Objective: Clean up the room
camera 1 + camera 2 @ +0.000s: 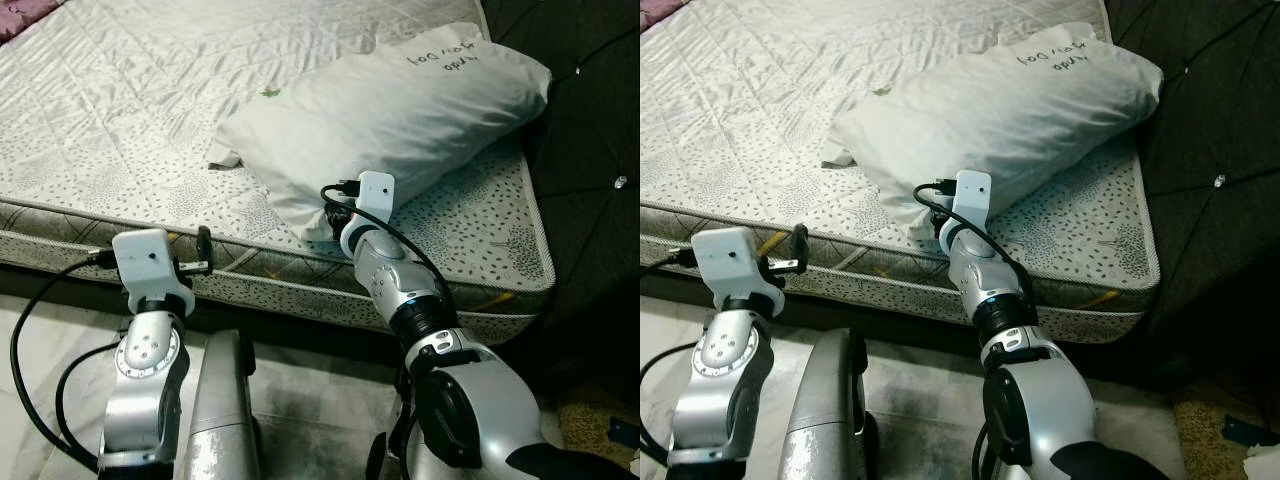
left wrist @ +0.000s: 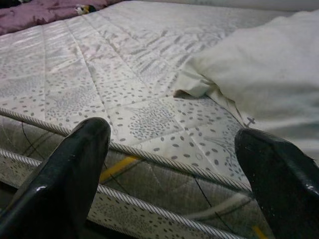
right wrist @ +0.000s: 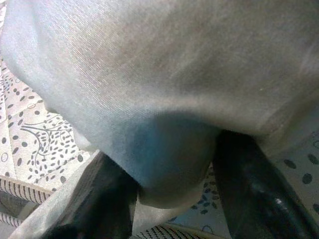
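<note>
1. Nearest my head camera, both silver arms rise from the bottom of the frame, with pale floor tiles (image 1: 30, 330) between them and the bed.

2. Just beyond, my left gripper (image 1: 200, 255) hangs at the near side edge of the mattress (image 1: 120, 120), level with its piped seam. Its two black fingers (image 2: 75, 169) stand wide apart with nothing between them, pointed across the quilted top toward the pillow's loose corner. I judge it is parked there as a spare, ready to help if the pillow sags.

3. Farther in, my right gripper (image 3: 169, 189) is at the pillow's near corner, the one that overhangs toward the mattress edge. From the wrist camera, white fabric bulges down between the two black fingers, one on each side, so I read the grip as clamped on the pillow (image 1: 400, 110). That corner is the easiest part to pinch.

4. Beyond the grip, the pillow lies slantwise on the bare mattress near the corner by the headboard, handwriting on its far end, a crumpled flap of cover trailing from its left end.

5. At the back and right, the dark tufted headboard (image 1: 590, 110) stands along the mattress end; a strip of purple fabric (image 2: 35, 17) lies at the far left edge.

6. Straightening the pillow against the headboard looks like the step in hand.
</note>
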Available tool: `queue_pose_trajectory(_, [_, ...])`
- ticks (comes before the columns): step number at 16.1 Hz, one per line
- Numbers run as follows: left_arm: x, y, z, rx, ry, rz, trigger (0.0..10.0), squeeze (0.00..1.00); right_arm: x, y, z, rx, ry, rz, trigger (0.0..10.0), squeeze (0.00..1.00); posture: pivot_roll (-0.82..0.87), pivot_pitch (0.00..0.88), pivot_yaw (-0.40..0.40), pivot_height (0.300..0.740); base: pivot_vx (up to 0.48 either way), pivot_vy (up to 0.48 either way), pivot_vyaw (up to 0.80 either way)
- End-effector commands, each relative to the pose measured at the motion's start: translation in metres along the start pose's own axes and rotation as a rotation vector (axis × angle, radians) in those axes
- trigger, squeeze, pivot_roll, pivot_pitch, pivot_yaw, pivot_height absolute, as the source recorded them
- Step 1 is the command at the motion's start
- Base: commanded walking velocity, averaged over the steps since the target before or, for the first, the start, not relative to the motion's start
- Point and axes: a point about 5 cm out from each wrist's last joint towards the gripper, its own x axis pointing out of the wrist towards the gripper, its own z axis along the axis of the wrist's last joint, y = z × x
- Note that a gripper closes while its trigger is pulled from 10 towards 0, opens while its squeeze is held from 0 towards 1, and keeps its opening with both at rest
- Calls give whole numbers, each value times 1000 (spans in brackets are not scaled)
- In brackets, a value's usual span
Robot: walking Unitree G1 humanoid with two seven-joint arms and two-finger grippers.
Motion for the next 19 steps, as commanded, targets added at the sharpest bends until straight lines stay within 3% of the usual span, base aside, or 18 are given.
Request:
queue_pose_trajectory(1, [3, 0, 1, -1, -10, -3, 10000, 0, 1, 8, 18, 6, -68, 3, 0, 0, 153, 32, -16, 512, 0, 0, 0])
queue_pose_trajectory(5, [10, -4, 2, -1, -24, -14, 10000, 0, 4, -16, 27, -4, -113, -64, 0, 0, 149, 2, -17, 512, 0, 0, 0])
queue_pose_trajectory(8, [16, -3, 4, -3, -37, -8, 10000, 0, 4, -50, 47, -17, -167, -160, 0, 0, 142, 0, -18, 512, 0, 0, 0])
queue_pose_trajectory(9, [19, -3, 4, -3, -44, -6, 10000, 0, 1, -68, 61, -64, -214, -216, 0, 0, 134, 0, -18, 512, 0, 0, 0])
queue_pose_trajectory(10, [21, -4, 4, -4, -45, -6, 10000, 0, 1, -74, 66, -70, -229, -233, 0, 0, 127, 0, -18, 512, 0, 0, 0])
queue_pose_trajectory(12, [22, -13, 3, -19, -58, -28, 10000, 0, -11, -111, 99, -60, -351, -356, 0, 0, 114, 0, -20, 512, 0, 0, 0])
queue_pose_trajectory(14, [25, -17, 4, -31, -67, -32, 10000, 0, -21, -133, 117, -91, -416, -404, 0, 0, 98, 0, -26, 512, 0, 0, 0])
queue_pose_trajectory(17, [28, -13, 3, -33, -73, -12, 10000, 0, -37, -176, 116, -150, -411, -504, 0, 0, 87, 0, -28, 512, 0, 0, 0])
queue_pose_trajectory(19, [32, -2, 4, -23, -82, 15, 10000, 0, -60, -219, 114, -197, -408, -618, 0, 0, 69, 0, -16, 512, 0, 0, 0])
